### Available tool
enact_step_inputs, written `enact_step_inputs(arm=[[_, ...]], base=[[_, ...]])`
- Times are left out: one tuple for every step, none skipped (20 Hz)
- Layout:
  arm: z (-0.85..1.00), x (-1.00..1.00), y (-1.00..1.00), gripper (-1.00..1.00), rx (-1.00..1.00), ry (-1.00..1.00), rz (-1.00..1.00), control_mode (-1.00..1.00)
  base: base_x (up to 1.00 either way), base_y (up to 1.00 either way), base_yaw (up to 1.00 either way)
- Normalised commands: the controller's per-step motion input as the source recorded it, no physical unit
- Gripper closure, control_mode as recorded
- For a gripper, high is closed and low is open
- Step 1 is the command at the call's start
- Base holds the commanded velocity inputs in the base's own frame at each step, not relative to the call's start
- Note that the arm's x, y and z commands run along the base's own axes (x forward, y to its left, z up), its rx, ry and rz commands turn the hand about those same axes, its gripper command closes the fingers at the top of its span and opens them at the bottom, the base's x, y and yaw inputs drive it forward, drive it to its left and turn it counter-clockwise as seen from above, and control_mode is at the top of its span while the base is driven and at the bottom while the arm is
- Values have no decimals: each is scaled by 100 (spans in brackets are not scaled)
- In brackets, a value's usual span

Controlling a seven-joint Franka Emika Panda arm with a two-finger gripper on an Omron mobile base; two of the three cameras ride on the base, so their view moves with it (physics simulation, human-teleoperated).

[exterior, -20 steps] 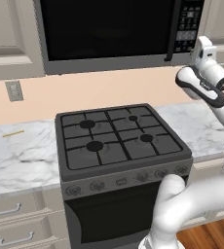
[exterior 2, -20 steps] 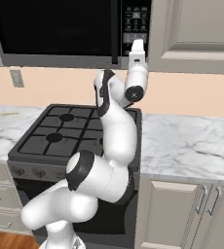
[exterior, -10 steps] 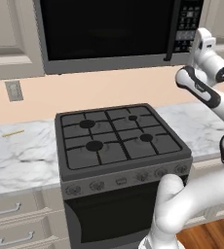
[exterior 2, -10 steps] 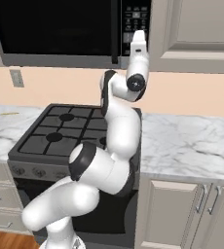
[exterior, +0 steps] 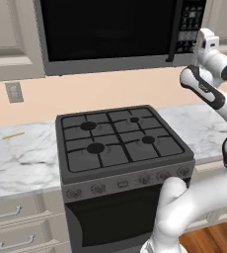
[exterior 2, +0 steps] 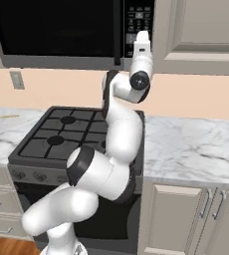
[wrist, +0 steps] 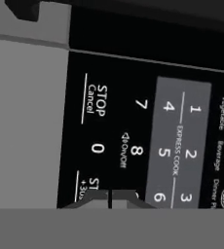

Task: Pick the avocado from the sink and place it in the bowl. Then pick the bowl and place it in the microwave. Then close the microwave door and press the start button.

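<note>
The black microwave [exterior: 110, 34] hangs above the stove with its microwave door [exterior: 105, 29] shut, dark glass facing out. Its keypad strip [exterior: 189, 22] is at the right end. My gripper [exterior: 200, 40] is raised against the lower keypad, also seen from the other side [exterior 2: 139, 37]. In the hand view the fingertips [wrist: 98, 198] are pressed together, shut on nothing, right at the partly hidden start button [wrist: 87, 188] below the STOP/Cancel label [wrist: 95, 99]. The avocado, the bowl and the sink are out of view.
A black gas stove [exterior: 120, 143] with several burners stands under the microwave. Marble counters [exterior: 17, 158] run on both sides [exterior 2: 196, 144], with beige cabinets above and below. A wall outlet [exterior: 14, 92] and a small yellow stick [exterior: 12, 135] are on the left.
The hand has risen a little and moved in toward the keypad's lower part. The microwave door stays shut.
</note>
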Motion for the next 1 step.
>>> enact_step_inputs(arm=[[-16, 0, 0, 100, 0, 0, 0, -100]], base=[[0, 0, 0]])
